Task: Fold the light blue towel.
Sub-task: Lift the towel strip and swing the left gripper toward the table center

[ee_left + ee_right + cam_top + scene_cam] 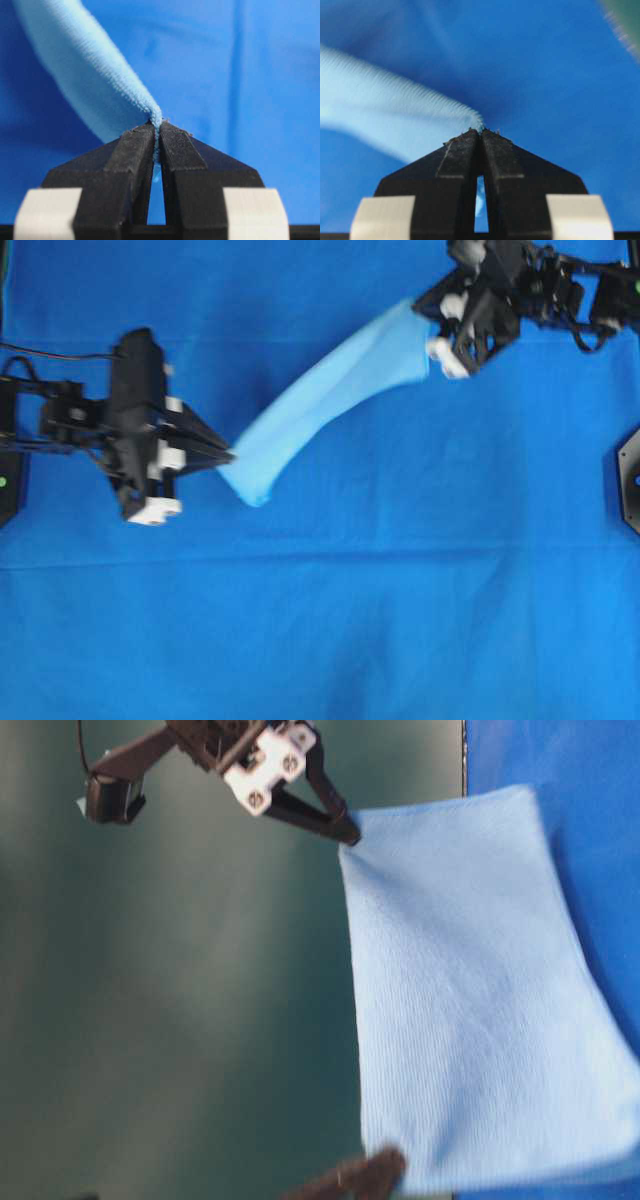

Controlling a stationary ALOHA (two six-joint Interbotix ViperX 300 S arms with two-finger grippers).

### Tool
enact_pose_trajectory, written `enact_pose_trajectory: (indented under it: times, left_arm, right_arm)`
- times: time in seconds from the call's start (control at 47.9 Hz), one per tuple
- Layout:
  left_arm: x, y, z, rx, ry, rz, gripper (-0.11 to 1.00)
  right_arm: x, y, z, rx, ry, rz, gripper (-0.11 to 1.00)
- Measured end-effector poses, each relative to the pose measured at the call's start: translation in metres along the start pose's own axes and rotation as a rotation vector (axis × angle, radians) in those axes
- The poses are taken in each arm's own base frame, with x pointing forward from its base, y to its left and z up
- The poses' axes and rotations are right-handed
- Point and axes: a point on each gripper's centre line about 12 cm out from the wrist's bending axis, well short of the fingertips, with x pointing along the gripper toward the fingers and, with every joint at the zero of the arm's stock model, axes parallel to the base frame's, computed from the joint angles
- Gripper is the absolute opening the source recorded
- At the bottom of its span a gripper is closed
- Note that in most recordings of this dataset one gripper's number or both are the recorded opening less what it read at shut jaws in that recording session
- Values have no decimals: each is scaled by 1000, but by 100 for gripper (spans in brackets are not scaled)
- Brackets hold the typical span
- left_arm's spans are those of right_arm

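Overhead view: light blue towel (325,400) stretched as a curved band between two arms, running from lower left to upper right above the royal-blue cloth (330,630) covering the desk. Left gripper (228,454) at the lower left end, fingers pinched together on the towel's corner. Right gripper (432,308) at the upper right end, fingers lost against the dark arm body, touching the towel's other end. Whole picture slightly blurred.

Table-level view: towel (470,990) hanging as a broad sheet, lifted clear, upper corner clamped in the fingers of a gripper (347,832) reaching in from the upper left. Which arm this is, cannot tell from this view alone. A second dark fingertip pair (380,1167) blurred at the sheet's lower left corner, touching it. Dark green backdrop (180,1000) on the left, blue cloth (590,840) on the right.

Left wrist view: left gripper (156,126) with fingers (131,150) closed narrow on the towel's (85,65) hemmed corner, fabric rising away up and to the left.

Right wrist view: right gripper (481,131) with fingers (457,152) closed narrow on a corner of the towel (395,115), fabric trailing off to the left, blurred.
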Motion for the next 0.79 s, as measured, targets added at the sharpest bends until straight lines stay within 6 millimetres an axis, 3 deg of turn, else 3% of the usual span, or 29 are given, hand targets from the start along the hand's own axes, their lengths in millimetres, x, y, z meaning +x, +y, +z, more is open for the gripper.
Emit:
enact_pose_trajectory:
  times: [0.334,0.627,0.794]
  left_arm:
    - [63,-38,48,126,-24,-65,2]
    - [109,-61,63,158,-22,-96,1]
    - [117,-66,69,163,-31,-102,1]
  right_arm:
    - [29,-21,24,-25,-12,-58,2]
    - [38,-22,40,-66,-40,-67,2]
    - [39,-22,41,-67,-41,-66,2]
